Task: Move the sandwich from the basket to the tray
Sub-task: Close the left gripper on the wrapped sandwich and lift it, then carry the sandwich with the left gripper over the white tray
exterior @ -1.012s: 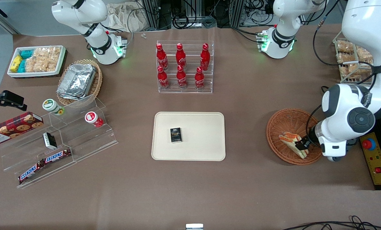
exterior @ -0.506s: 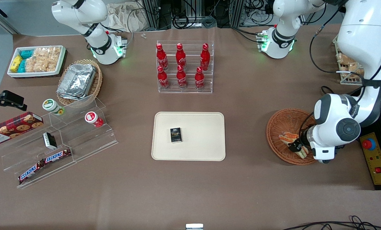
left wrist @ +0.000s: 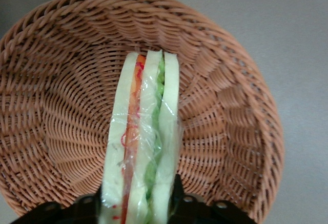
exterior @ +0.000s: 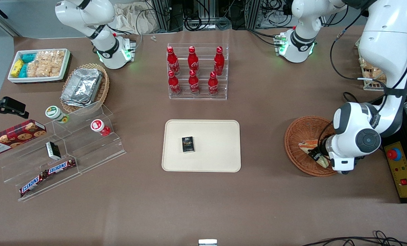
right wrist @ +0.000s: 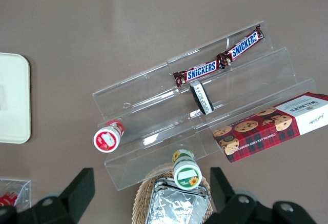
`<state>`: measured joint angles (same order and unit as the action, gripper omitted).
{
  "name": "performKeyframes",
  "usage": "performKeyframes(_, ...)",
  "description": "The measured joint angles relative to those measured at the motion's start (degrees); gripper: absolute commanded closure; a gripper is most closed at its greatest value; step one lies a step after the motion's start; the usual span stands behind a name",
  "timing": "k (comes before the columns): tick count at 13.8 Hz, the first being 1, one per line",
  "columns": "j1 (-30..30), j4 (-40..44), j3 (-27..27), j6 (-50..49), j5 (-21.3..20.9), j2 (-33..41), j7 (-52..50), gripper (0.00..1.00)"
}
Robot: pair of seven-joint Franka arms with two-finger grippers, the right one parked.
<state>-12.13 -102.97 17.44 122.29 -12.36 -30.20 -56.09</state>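
Note:
The sandwich [exterior: 308, 146] is a wrapped white-bread wedge with orange, red and green filling; it stands on edge in the reddish-brown wicker basket [exterior: 300, 131] toward the working arm's end of the table. My left gripper [exterior: 317, 155] is over the basket, shut on the sandwich [left wrist: 143, 147], with one black finger against each bread face. The wrist view shows the basket's woven wall [left wrist: 66, 80] all around the wedge. The cream tray [exterior: 220, 150] lies at the table's middle with a small black box [exterior: 187, 144] on it.
A clear rack of red cola bottles [exterior: 194, 71] stands farther from the front camera than the tray. A tan basket of foil containers [exterior: 84, 87], a white snack box [exterior: 39, 65], clear shelves with Snickers bars [exterior: 48, 172] and a cookie box [exterior: 14, 136] lie toward the parked arm's end.
My left arm's gripper has come down into the basket and its fingers have drawn closer together around the sandwich.

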Motion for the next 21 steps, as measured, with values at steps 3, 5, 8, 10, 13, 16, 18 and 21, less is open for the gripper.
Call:
performKeyframes(3, 0.80, 4.02, 0.64, -7.43, -0.04, 1.48, 0.93, 1.00)
performKeyframes(5, 1.41, 9.21, 1.92, -15.41, -0.04, 3.67, 2.84, 1.00)
performKeyframes(8, 1.89, 19.46, 6.91, -28.00, -0.01, 6.07, 7.56, 1.00)
performKeyframes(10, 2.12, 23.55, 11.26, -30.96, 0.10, 6.43, 10.26, 1.00)
performKeyframes(13, 3.32, 24.01, 19.74, -30.87, 0.13, 4.26, 11.29, 1.00)
performKeyframes(16, 10.72, 23.98, 21.61, -24.43, 0.01, -2.23, 11.08, 1.00)
performKeyframes(18, 14.64, 23.95, 21.38, -16.96, -0.30, -8.25, 10.96, 1.00)
performKeyframes(21, 18.97, 24.13, 19.80, -8.42, -6.65, -17.20, 10.99, 1.00)
